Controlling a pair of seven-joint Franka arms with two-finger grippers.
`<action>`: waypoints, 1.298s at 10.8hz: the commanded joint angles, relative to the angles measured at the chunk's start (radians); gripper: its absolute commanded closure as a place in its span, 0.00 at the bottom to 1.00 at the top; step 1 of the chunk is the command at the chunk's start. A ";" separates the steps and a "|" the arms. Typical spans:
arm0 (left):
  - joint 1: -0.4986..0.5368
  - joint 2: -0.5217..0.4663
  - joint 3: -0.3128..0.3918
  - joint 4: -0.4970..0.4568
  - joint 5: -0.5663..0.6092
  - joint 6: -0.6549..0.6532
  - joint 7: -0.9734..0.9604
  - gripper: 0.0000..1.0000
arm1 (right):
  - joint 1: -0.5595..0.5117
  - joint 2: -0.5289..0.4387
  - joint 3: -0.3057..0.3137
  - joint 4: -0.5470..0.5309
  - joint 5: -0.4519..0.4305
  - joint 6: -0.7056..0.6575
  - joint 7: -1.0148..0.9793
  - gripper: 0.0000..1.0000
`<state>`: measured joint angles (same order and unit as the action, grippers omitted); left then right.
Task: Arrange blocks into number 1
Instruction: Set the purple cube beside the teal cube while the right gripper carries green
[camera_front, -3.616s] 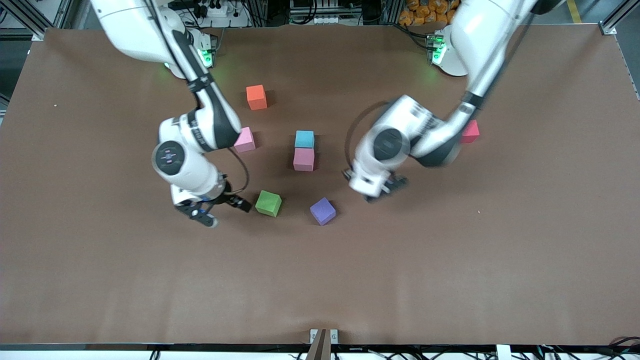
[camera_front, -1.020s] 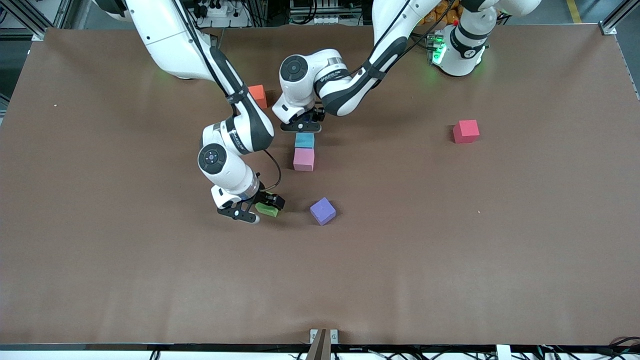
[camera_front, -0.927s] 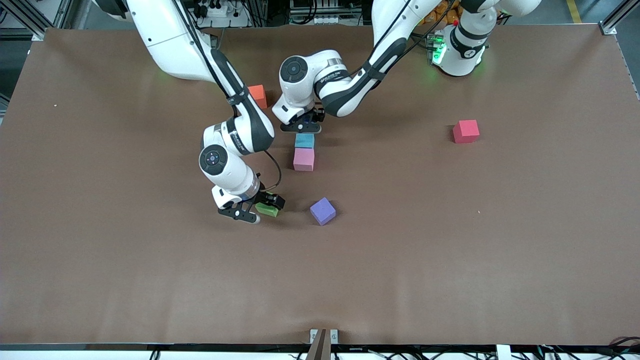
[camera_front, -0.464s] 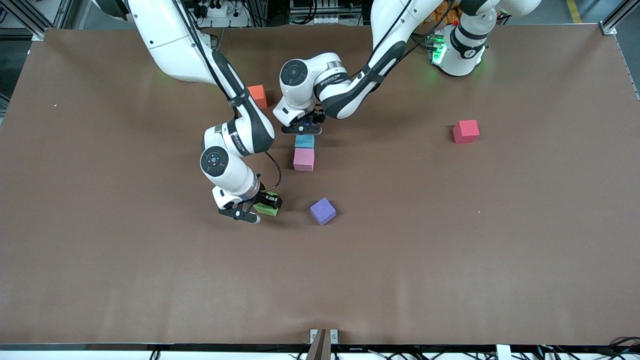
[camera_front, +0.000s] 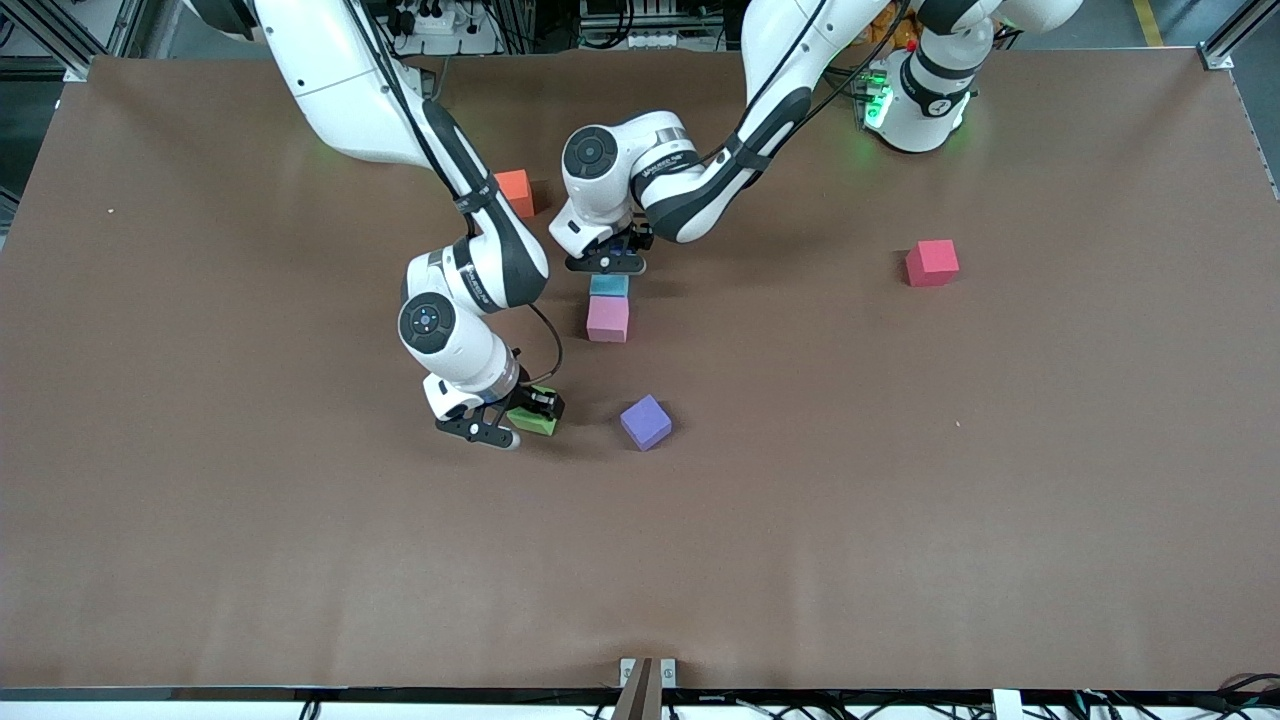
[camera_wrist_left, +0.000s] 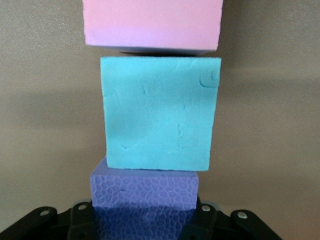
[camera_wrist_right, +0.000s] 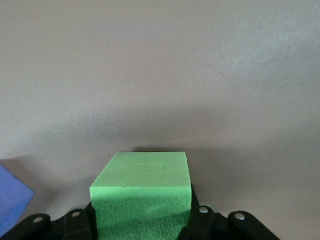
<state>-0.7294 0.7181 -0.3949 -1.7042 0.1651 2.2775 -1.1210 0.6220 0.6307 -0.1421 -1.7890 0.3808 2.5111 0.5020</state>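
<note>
Right gripper (camera_front: 505, 425) is clamped on the green block (camera_front: 533, 422) at table level, nearer the camera than the pink block (camera_front: 607, 318). Left gripper (camera_front: 606, 263) grasps a purplish-looking block (camera_wrist_left: 144, 192) against the blue block (camera_front: 608, 286), extending the column. Judged next: release squarely, then carry the green block to the line.

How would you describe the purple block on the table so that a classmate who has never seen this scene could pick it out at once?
Start at the short line of blocks mid-table, the blue block with a pink block touching it. Come nearer the front camera to the purple block, lying beside the green block that the right gripper clamps. It is purple, turned askew and untouched.
</note>
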 joint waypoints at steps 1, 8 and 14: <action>-0.005 0.029 0.001 0.049 0.021 0.000 0.013 1.00 | -0.047 -0.118 0.002 -0.073 0.015 -0.073 -0.080 0.44; -0.008 0.030 0.007 0.051 0.030 0.002 0.012 0.00 | -0.064 -0.175 0.002 -0.142 0.015 -0.080 -0.125 0.43; -0.005 -0.066 0.004 0.049 0.030 -0.079 -0.017 0.00 | -0.047 -0.207 0.002 -0.167 0.015 -0.087 -0.125 0.42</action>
<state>-0.7329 0.7063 -0.3930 -1.6456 0.1672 2.2462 -1.1187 0.5760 0.4731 -0.1427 -1.9093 0.3808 2.4245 0.3966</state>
